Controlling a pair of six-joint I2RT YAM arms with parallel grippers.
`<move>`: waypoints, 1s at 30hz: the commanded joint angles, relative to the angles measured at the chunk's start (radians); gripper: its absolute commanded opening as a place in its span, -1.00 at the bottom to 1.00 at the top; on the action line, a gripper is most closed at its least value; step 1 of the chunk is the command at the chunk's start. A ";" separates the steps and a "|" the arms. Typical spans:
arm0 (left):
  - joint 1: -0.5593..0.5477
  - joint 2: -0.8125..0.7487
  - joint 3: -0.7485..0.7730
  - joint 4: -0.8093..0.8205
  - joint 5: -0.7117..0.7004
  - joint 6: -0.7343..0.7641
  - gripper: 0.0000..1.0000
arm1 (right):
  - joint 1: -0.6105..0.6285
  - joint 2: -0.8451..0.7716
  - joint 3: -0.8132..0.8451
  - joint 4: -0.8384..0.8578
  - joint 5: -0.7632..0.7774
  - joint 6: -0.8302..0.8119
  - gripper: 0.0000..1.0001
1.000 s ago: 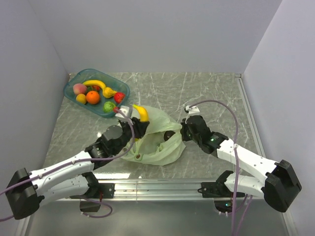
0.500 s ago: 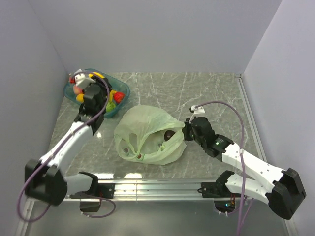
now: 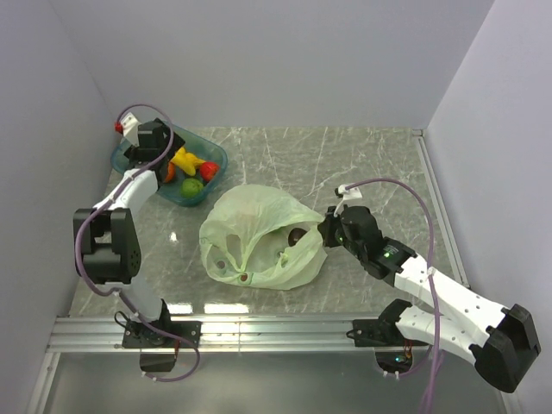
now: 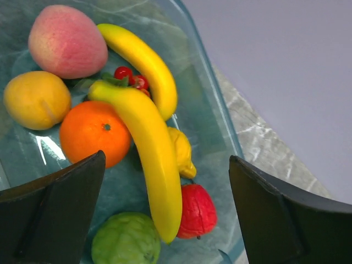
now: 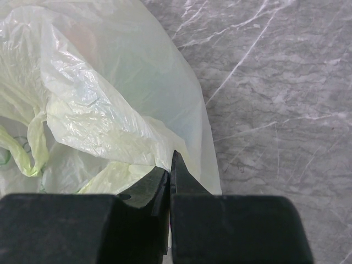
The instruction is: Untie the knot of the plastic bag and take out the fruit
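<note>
Right fingers (image 5: 180, 175) pinched shut on plastic bag (image 5: 110, 99) edge, left fingers (image 4: 60, 214) spread wide above tray (image 4: 216, 110) rim

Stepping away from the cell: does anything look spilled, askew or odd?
Nothing stands out. The fruit in the tray lies inside its rim, the left claw open above it. The plastic bag lies crumpled on the table, the right claw shut on its edge.

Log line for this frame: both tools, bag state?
left tool: open above tray, empty | right tool: shut on bag edge | bag: mouth open, dark item inside
</note>
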 commanded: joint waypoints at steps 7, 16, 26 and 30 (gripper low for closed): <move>-0.059 -0.259 -0.109 -0.015 0.036 -0.018 0.95 | 0.006 0.005 0.030 0.026 0.006 -0.018 -1.00; -0.416 -0.574 -0.290 -0.061 0.061 0.074 0.88 | 0.004 0.001 0.059 0.002 0.025 -0.044 -1.00; -0.913 -0.680 -0.368 -0.129 0.047 0.082 0.87 | 0.004 0.022 0.073 0.006 0.014 -0.044 -1.00; -1.024 -0.637 -0.363 -0.112 0.044 0.105 0.86 | 0.004 0.021 0.078 -0.002 0.013 -0.045 -1.00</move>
